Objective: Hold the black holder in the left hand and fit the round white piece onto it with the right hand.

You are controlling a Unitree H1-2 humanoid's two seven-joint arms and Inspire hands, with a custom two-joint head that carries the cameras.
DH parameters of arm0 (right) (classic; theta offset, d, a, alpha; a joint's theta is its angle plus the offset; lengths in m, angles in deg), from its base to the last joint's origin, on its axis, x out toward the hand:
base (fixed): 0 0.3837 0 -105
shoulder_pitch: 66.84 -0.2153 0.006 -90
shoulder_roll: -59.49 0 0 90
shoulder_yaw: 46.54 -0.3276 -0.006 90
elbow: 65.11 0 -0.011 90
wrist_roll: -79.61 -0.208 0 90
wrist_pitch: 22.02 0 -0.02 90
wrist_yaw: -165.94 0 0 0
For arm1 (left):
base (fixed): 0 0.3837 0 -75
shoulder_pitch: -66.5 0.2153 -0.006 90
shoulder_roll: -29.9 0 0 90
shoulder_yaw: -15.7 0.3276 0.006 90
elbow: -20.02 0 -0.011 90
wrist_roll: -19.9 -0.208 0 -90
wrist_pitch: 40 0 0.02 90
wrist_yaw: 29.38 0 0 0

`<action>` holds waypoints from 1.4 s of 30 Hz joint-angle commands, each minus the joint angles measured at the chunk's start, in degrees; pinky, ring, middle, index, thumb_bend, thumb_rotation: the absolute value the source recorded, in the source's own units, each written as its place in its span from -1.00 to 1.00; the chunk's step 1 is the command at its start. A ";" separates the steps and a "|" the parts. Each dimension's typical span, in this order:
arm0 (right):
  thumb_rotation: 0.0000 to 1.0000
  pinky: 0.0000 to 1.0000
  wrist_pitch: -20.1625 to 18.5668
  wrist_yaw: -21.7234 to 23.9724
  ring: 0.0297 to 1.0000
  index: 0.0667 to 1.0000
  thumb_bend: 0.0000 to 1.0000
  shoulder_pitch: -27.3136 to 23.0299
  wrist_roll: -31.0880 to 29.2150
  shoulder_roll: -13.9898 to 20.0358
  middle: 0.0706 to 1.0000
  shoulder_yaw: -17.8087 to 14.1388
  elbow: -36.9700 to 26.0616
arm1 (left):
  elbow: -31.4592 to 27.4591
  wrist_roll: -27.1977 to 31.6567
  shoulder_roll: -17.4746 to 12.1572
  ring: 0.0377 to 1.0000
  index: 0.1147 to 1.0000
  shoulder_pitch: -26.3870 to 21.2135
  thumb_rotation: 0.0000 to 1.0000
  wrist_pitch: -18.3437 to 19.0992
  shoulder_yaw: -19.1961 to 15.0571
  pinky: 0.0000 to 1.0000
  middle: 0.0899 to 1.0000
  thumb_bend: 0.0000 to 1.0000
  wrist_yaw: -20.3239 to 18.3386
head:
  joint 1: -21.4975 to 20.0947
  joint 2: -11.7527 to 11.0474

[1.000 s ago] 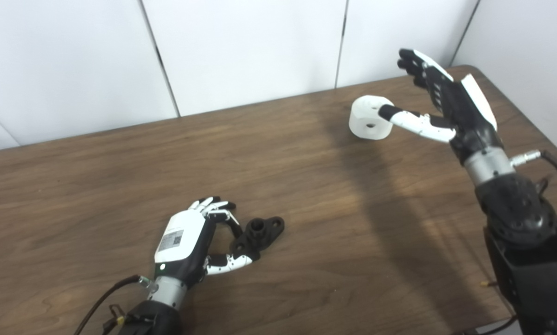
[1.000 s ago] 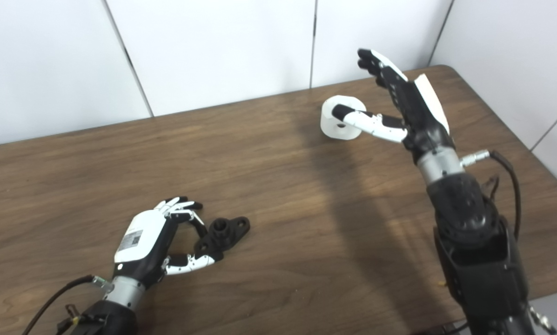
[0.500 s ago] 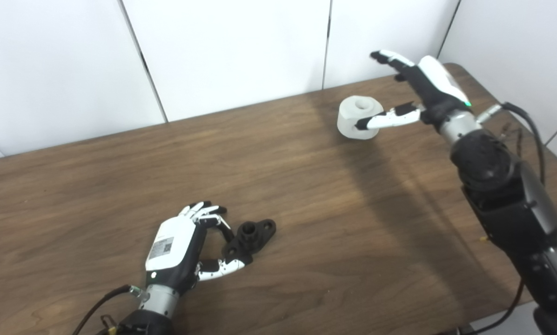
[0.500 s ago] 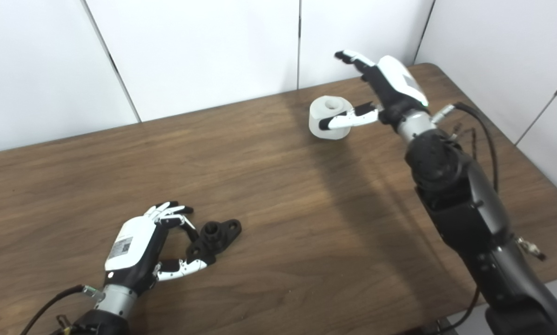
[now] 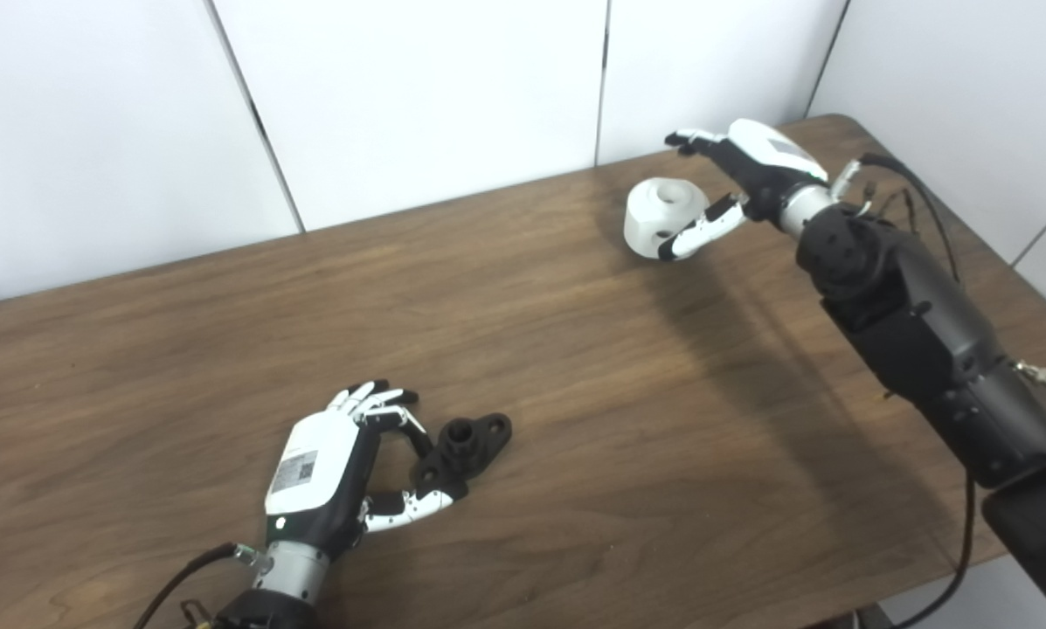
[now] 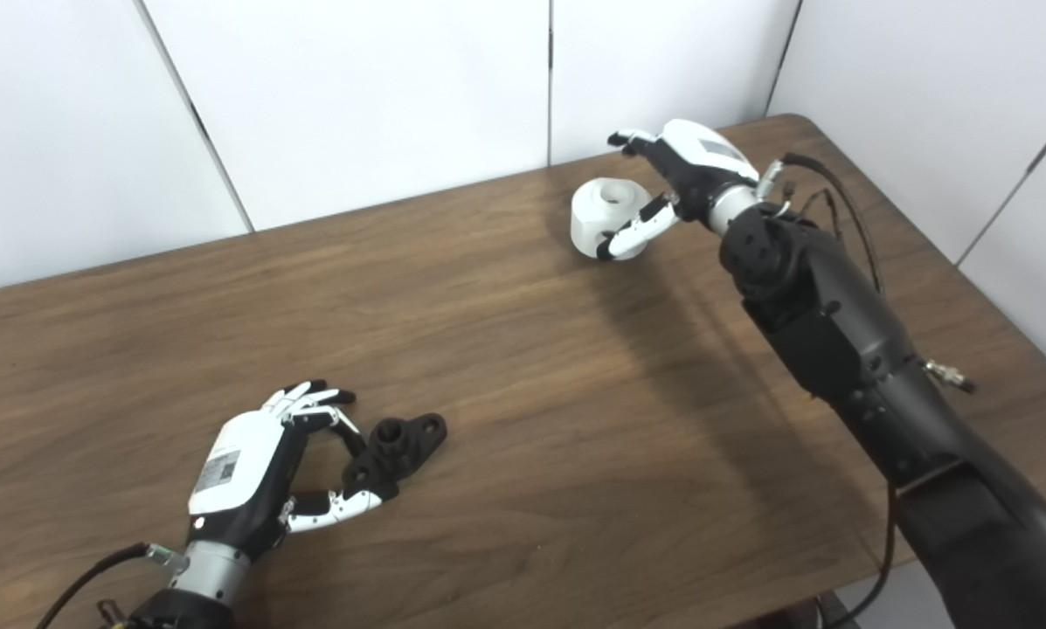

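Your left hand [image 5: 322,476] lies low on the table [image 5: 575,419] near its front edge, fingers curled and thumb out, closed around the near end of the holder [image 5: 463,444]; the thumb tip and fingertips grip that end, and the holder sits flat on the wood, not lifted. The holder's long axis runs from the hand up and to the right, away from the front edge, with its short socket in the middle pointing upward and a holed ear at the far end. Your right hand [image 6: 675,188] is well apart from the holder, at the far right corner of the table, spread wide: the thumb reaches across the front face of the white piece [image 6: 599,217], the fingers arch over and behind it, and nothing is clamped yet. The white piece sits just beside that palm, seemingly tipped, its recessed top turned up and slightly toward the hand, a small side hole facing you; whether it rests fully on the wood is hard to tell. Progress, as judged: early. Neither part is raised, only the holder is gripped, and they are well apart across the table. Left to do: lift the holder, close on the white piece, bring it over, align it with the socket, seat it.
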 commanded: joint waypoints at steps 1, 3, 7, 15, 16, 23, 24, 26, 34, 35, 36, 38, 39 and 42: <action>-0.46 0.83 1.28 -0.30 0.92 0.82 0.90 -3.84 2.02 2.04 0.75 0.24 0.45 | 6.37 -1.71 -2.46 0.81 -0.16 3.95 -0.89 3.96 1.50 0.85 0.57 0.04 -6.19 | -0.01 -0.01; -0.47 0.84 1.76 0.10 0.92 0.81 0.91 -4.73 2.50 2.12 0.75 0.81 1.77 | 6.48 -1.75 -2.30 0.81 -0.16 3.91 -0.89 4.21 1.56 0.86 0.57 0.04 -6.26 | 0.28 0.22; -0.46 0.87 1.08 1.75 0.94 0.83 0.91 -6.53 3.13 2.25 0.75 1.80 3.74 | 6.20 -2.37 -2.12 0.81 -0.16 3.79 -0.89 4.52 1.88 0.86 0.57 0.04 -6.41 | 0.72 0.53; -0.42 0.85 0.02 2.63 0.89 0.88 0.91 -8.61 5.48 1.23 0.66 3.53 6.32 | 6.20 -2.90 -1.92 0.82 -0.16 3.80 -0.89 4.98 2.18 0.86 0.58 0.04 -6.58 | 0.82 0.50; -0.43 0.84 0.05 2.74 0.89 0.87 0.91 -8.89 5.89 1.17 0.65 3.86 6.68 | 6.20 -2.91 -1.89 0.82 -0.16 3.82 -0.89 4.93 2.17 0.86 0.58 0.04 -6.48 | 0.88 0.55; -0.37 0.79 -0.16 3.40 0.85 0.82 0.90 -10.66 8.24 0.91 0.61 5.83 8.79 | 5.38 -3.11 -1.92 0.83 -0.16 4.04 -0.89 5.38 2.25 0.87 0.58 0.04 -7.12 | 0.83 0.88; -0.38 0.79 -0.17 3.48 0.84 0.79 0.90 -10.91 8.51 0.91 0.60 6.03 9.04 | 5.32 -3.22 -1.97 0.83 -0.16 4.03 -0.89 5.35 2.31 0.87 0.59 0.04 -7.16 | 0.83 0.88; -0.40 0.77 -0.48 3.94 0.82 0.74 0.90 -11.37 9.03 1.02 0.57 6.42 9.27 | 5.18 -3.32 -1.97 0.83 -0.16 4.04 -0.89 5.37 2.34 0.87 0.58 0.04 -7.17 | 0.85 1.00; -0.46 0.74 -1.14 7.29 0.80 0.53 0.89 -12.62 10.87 2.16 0.50 7.96 9.62 | 4.88 -3.40 -1.85 0.82 -0.16 4.08 -0.89 5.39 2.37 0.86 0.57 0.04 -7.12 | 0.96 1.38; -0.46 0.72 -1.09 7.52 0.80 0.50 0.89 -12.64 10.93 2.22 0.50 7.93 9.59 | 4.82 -3.41 -1.82 0.82 -0.16 4.07 -0.89 5.51 2.37 0.87 0.57 0.04 -7.21 | 0.99 1.40; -0.46 0.70 -1.07 7.76 0.79 0.48 0.90 -12.68 11.05 2.27 0.49 7.97 9.59 | 4.78 -3.43 -1.79 0.82 -0.16 4.06 -0.89 5.57 2.37 0.87 0.57 0.04 -7.25 | 0.99 1.40; -0.47 0.64 -1.03 8.17 0.77 0.45 0.89 -12.72 11.19 2.41 0.48 8.04 9.54 | 4.61 -3.42 -1.75 0.82 -0.16 4.08 -0.89 5.71 2.36 0.86 0.57 0.04 -7.37 | 1.00 1.49; -0.48 0.62 -1.01 8.34 0.75 0.43 0.88 -12.71 11.22 2.47 0.48 8.03 9.50 | 4.51 -3.44 -1.73 0.82 -0.16 4.08 -0.89 5.80 2.37 0.86 0.57 0.04 -7.46 | 1.00 1.51; -0.48 0.57 -1.23 9.15 0.73 0.41 0.86 -12.71 11.60 2.70 0.48 8.07 9.27 | 4.29 -3.66 -1.66 0.82 -0.16 4.06 -0.89 6.14 2.43 0.86 0.57 0.04 -7.68 | 0.98 1.58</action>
